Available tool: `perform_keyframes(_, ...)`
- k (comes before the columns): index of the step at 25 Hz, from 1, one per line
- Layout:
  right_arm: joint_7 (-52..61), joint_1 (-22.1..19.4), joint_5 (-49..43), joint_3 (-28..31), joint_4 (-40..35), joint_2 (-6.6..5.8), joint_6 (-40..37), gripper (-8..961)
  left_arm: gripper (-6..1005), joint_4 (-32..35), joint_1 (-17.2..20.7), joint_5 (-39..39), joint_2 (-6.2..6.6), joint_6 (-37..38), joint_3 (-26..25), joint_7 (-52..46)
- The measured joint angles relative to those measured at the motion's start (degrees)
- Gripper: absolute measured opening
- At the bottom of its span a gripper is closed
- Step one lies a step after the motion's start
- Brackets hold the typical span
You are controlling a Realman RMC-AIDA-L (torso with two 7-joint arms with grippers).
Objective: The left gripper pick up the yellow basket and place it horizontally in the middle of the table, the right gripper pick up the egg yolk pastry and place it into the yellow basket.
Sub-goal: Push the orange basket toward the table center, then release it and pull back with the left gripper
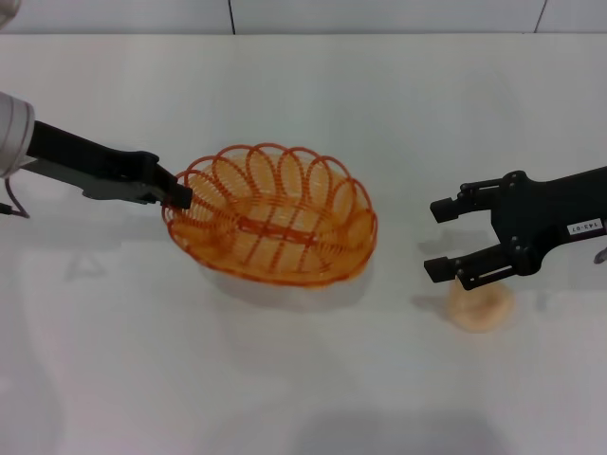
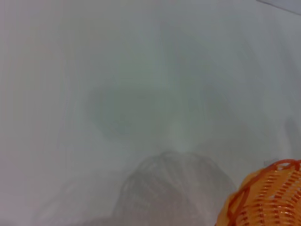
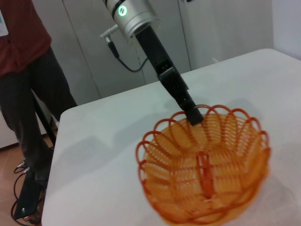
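The yellow basket (image 1: 275, 218) hangs tilted a little above the middle of the white table (image 1: 285, 389), with its shadow under it. My left gripper (image 1: 178, 196) is shut on the basket's left rim. The right wrist view shows the basket (image 3: 207, 165) and the left gripper (image 3: 193, 115) clamped on its rim. A part of the basket's rim (image 2: 268, 197) shows in the left wrist view. The egg yolk pastry (image 1: 481, 308) lies on the table at the right. My right gripper (image 1: 436, 239) is open and empty, just above and behind the pastry.
The table's far edge (image 1: 285, 34) runs along the top of the head view. In the right wrist view a person in a red shirt (image 3: 23, 70) stands on the floor beyond the table's edge, near the left arm's silver section (image 3: 134, 16).
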Motion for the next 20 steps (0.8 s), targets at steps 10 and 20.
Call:
perform_keyframes(10, 0.0, 0.04, -0.1, 0.0, -0.2, -0.04, -0.37, 754, 72, -0.8, 0.86, -0.68, -3.92, -2.61, 0.09, -1.72)
perform_keyframes(20, -0.01, 0.09, -0.36, 0.0, -0.37, -0.08, -0.36, 754, 72, -0.82, 2.35, -0.4, -3.44, -2.27, 0.13, -1.91)
